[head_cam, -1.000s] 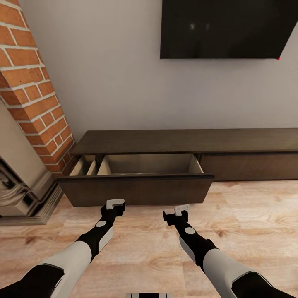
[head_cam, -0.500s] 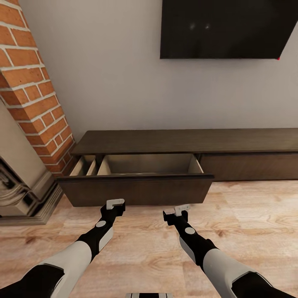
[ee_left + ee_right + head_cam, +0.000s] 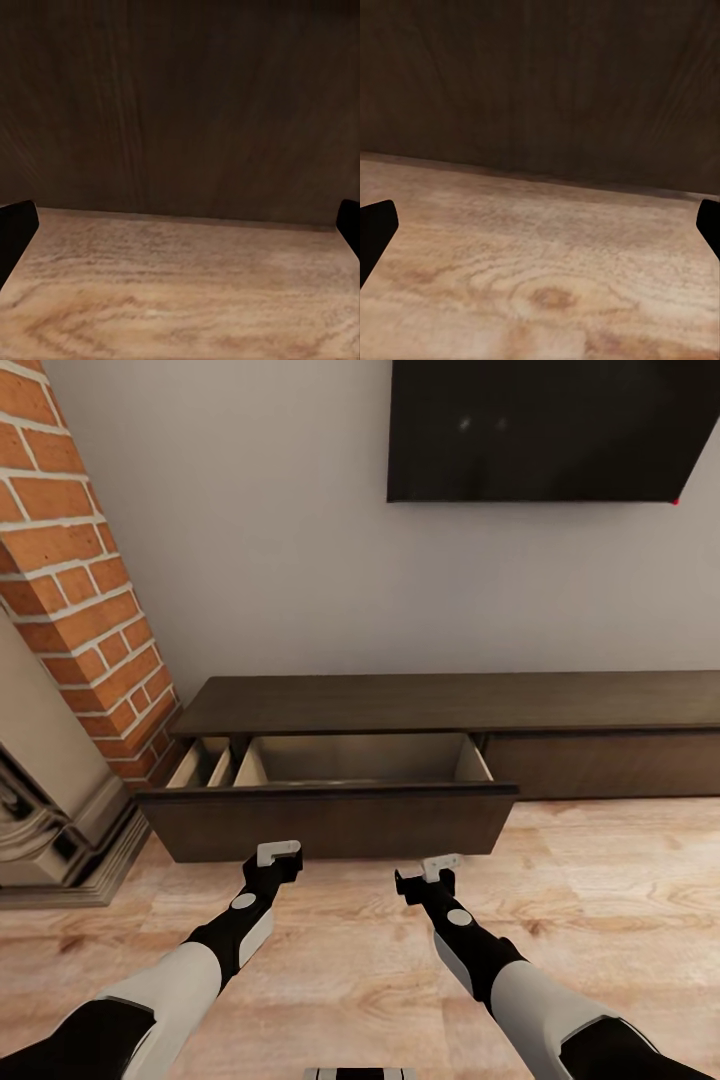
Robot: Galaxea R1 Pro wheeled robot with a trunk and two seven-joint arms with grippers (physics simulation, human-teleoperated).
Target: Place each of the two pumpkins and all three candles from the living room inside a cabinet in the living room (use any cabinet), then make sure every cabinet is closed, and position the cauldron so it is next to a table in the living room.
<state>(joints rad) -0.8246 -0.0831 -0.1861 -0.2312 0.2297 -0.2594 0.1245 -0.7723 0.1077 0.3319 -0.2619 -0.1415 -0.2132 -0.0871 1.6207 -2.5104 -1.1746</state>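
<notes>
While pulled out, cabinet (image 3: 330,815) drawer

This was a home living room. A black flat-screen TV (image 3: 545,430) hung on a plain grey wall (image 3: 270,540), above a long, low dark-brown wooden cabinet (image 3: 450,705) whose pale-lined drawer (image 3: 330,800) stood pulled out. A red-brick fireplace (image 3: 70,590) with a carved stone surround (image 3: 50,830) stood beside it, and light wood planks (image 3: 600,900) covered the floor.
</notes>
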